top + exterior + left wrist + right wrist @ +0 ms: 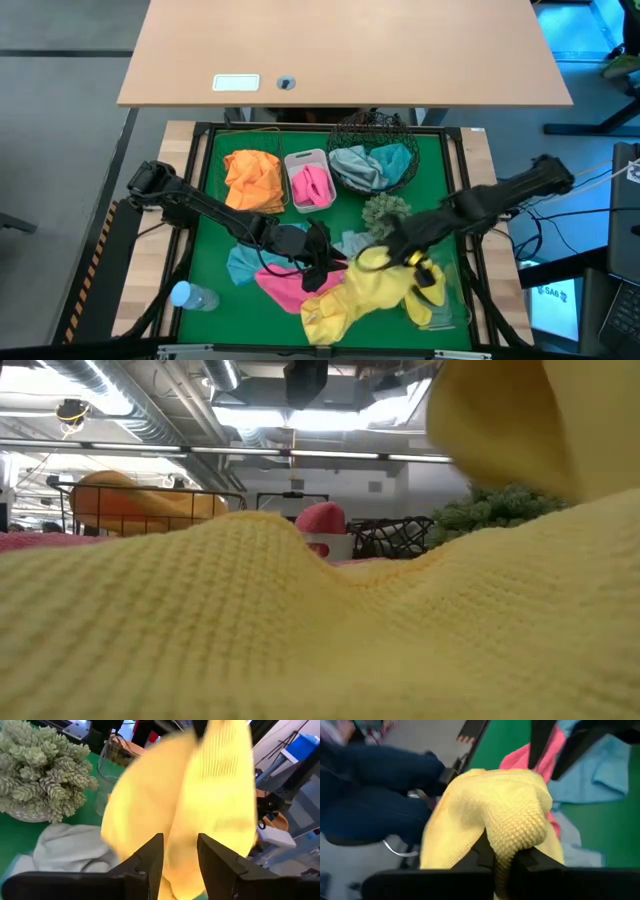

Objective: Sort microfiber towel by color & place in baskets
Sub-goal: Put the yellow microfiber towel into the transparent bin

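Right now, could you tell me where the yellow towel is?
In the high view, the yellow towel is held up at the mat's front, right of centre, beside the pink towel, pinched by the right gripper.

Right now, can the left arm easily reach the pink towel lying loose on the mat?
Probably yes. The left gripper is open well above the pink towel, though the yellow towel held by the right gripper covers its edge.

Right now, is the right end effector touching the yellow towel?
Touching. The right wrist view shows the right end effector with its fingers pinched shut on a fold of the yellow towel, with cloth bulging over them.
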Robot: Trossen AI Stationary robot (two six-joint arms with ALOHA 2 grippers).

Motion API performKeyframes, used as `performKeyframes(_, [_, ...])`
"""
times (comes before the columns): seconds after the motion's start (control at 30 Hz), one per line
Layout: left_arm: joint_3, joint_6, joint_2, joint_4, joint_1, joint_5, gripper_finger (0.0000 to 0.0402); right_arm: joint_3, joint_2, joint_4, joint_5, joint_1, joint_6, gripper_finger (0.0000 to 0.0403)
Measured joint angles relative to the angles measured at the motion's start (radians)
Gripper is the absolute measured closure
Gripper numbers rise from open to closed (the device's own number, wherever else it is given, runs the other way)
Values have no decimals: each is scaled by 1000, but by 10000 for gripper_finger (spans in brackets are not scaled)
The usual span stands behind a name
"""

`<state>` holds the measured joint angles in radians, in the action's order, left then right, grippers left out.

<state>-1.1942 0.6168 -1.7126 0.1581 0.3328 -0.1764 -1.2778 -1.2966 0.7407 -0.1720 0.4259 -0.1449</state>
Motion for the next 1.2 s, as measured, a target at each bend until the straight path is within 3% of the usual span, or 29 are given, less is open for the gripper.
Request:
performKeyframes(0.33, [0, -27, -1, -13, 0, 2, 287, 0, 292, 157, -69, 0, -368, 389])
performKeyframes(0.47, [0, -27, -1, -17, 0, 3, 287, 0, 370, 211, -150, 0, -477, 391])
performKeyframes(0.67, [0, -27, -1, -17, 0, 3, 287, 0, 442, 349, -180, 0, -585, 396])
performKeyframes(0.8, [0, -26, -2, -16, 0, 3, 287, 0, 446, 562, -178, 0, -596, 392])
performKeyframes(0.9, [0, -25, -2, -16, 1, 3, 287, 46, 443, 655, -124, 0, -614, 395])
performKeyframes(1.2, [0, -24, -2, -16, 1, 3, 287, 301, 440, 470, -89, 0, -616, 392])
